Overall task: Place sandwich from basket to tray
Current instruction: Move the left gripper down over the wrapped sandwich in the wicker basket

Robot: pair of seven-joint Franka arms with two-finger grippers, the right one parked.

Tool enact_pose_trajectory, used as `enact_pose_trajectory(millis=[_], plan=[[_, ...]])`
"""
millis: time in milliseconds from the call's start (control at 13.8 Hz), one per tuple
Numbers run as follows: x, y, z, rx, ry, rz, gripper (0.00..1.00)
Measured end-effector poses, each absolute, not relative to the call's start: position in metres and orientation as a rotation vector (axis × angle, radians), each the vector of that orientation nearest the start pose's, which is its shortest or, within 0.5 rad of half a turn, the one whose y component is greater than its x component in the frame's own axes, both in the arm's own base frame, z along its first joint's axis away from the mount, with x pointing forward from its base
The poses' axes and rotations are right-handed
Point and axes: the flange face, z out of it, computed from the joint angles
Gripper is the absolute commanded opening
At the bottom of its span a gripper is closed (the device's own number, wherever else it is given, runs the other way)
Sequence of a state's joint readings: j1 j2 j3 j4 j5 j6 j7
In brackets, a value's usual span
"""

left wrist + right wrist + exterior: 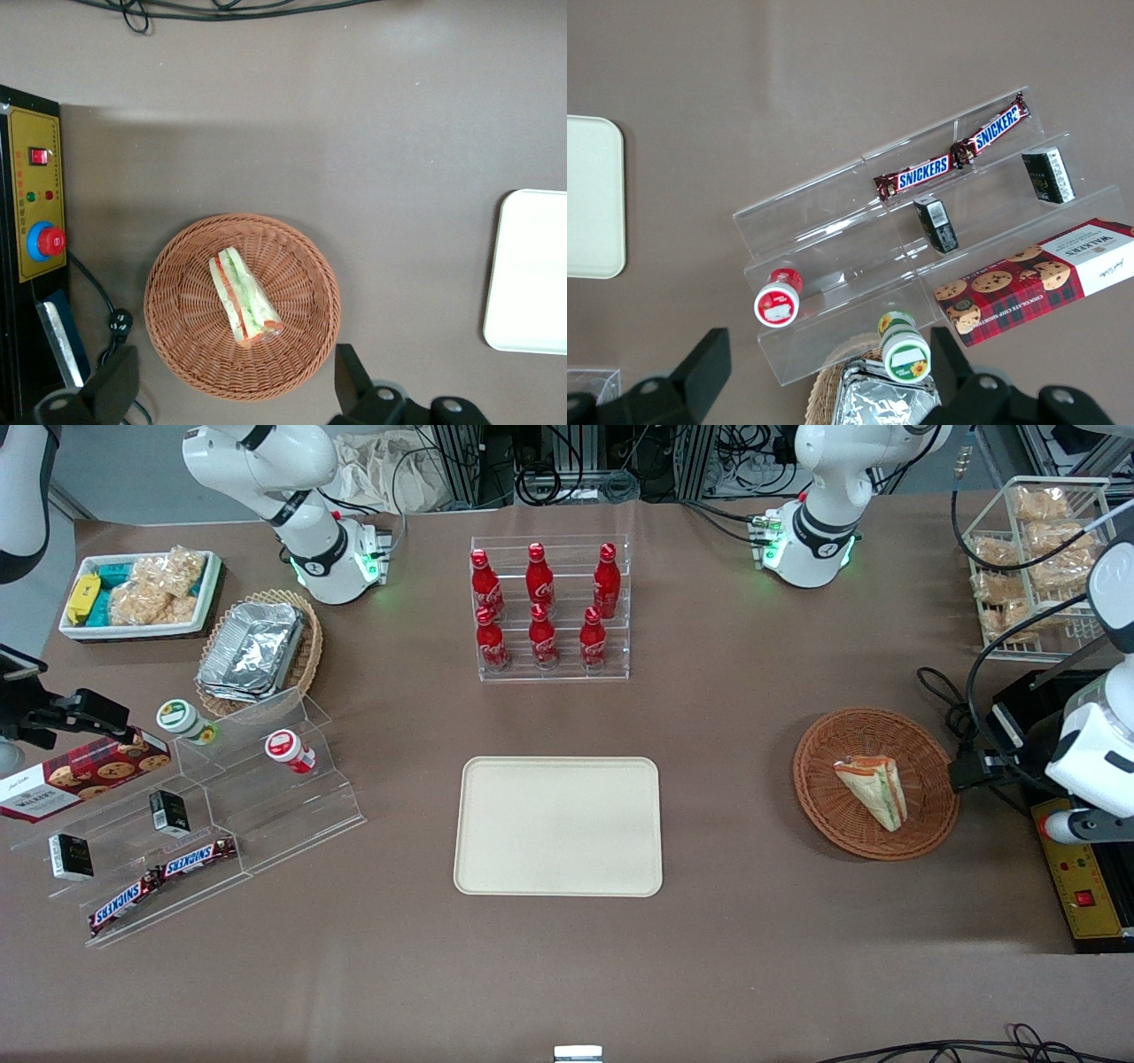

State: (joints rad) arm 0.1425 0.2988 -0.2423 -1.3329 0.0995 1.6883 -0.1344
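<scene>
Wicker basket (242, 306), one sandwich (244, 295), gripper (232, 390) above, spread

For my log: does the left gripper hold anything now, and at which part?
Nothing is held. The gripper hangs open above the basket; the sandwich lies in it untouched.

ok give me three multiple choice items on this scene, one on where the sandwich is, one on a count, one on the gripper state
1. Where is the sandwich?
A. on the tray
B. in the basket
C. on the bare table

2. How many red bottles stand in the clear rack?
A. four
B. six
C. eight

3. How is the left gripper?
A. open above the basket, holding nothing
B. shut on the sandwich
C. resting on the tray

Answers:
1 B, the wedge lies inside the basket while the tray is bare.
2 B, two rows of three.
3 A, the wrist view shows the fingers spread wide apart above the basket.
</scene>
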Motion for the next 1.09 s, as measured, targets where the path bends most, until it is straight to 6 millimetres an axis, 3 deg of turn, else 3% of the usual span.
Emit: enact_pose_trajectory(millis=[362, 507, 797, 1087], plan=[[0.653, -0.036, 0.569, -3.120, -0.043, -0.097, 0.99], [0.652, -0.038, 0.552, -3.118, -0.037, -0.027, 0.99], [0.647, -0.030, 0.463, -3.100, -0.056, 0.199, 0.99], [0.633, -0.002, 0.379, -3.087, -0.213, 0.273, 0.99]])
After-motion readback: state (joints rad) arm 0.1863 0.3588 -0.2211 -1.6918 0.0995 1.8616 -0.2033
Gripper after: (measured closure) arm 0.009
